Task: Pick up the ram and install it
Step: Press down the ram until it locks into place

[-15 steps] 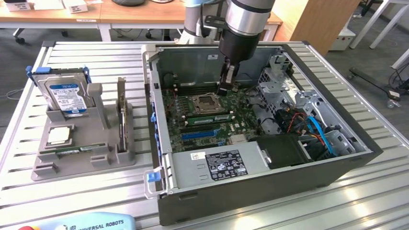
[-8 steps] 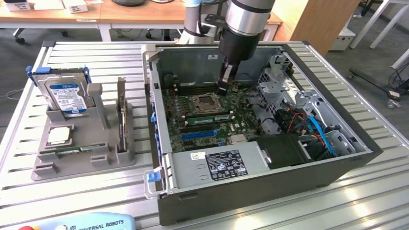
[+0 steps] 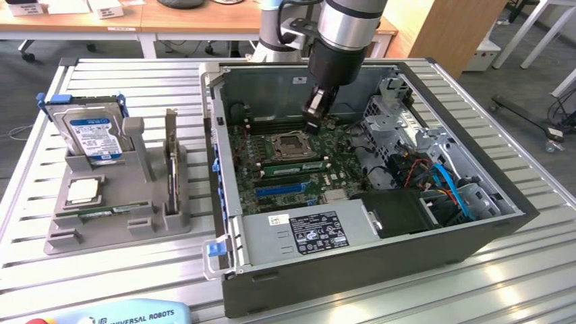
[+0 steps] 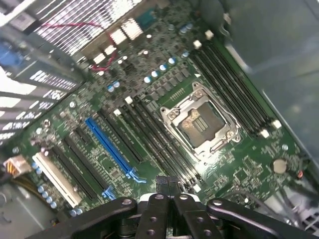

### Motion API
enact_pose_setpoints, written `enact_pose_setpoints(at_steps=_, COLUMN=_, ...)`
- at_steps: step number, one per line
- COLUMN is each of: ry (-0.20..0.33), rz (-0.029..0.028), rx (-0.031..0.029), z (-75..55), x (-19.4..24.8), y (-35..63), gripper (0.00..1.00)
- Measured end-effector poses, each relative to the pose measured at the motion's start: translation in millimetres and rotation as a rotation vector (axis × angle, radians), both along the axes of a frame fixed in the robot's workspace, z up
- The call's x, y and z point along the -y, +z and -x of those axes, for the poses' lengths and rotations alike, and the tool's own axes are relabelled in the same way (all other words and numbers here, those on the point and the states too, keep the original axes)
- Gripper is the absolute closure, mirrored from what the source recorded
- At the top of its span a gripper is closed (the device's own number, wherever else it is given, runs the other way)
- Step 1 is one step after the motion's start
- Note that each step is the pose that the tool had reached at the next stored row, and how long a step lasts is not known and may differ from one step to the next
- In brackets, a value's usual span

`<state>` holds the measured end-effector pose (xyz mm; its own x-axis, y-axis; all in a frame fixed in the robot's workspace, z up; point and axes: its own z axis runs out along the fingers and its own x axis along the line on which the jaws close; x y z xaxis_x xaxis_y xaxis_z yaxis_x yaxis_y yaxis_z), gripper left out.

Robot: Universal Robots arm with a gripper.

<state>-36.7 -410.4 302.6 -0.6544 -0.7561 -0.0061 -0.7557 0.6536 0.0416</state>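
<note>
The ram [image 3: 101,213], a thin green stick, lies flat in the front slot of the grey holder [image 3: 117,229] on the table, at the exterior view's left. My gripper [image 3: 313,120] hangs inside the open computer case [image 3: 360,270], above the motherboard [image 3: 270,131] and just behind the empty CPU socket [image 3: 293,143]. In the wrist view the black fingertips [image 4: 162,185] are pressed together with nothing between them, over the dark memory slots [image 4: 159,144] beside the socket [image 4: 199,122]. The gripper [image 4: 168,183] is far from the ram.
The holder also carries a blue-labelled hard drive [image 3: 90,131], a dark upright card [image 3: 171,158] and a square chip [image 3: 83,191]. Inside the case are a blue slot [image 3: 283,187], a power supply [image 3: 306,229], drive cages [image 3: 405,128] and cables [image 3: 446,182]. Case walls surround the gripper.
</note>
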Motion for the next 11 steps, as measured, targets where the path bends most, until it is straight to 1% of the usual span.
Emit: enact_pose_setpoints(at_steps=11, ry=-0.192, rz=0.0001, rx=0.0, z=0.0, x=0.0, y=-0.1, gripper=0.9)
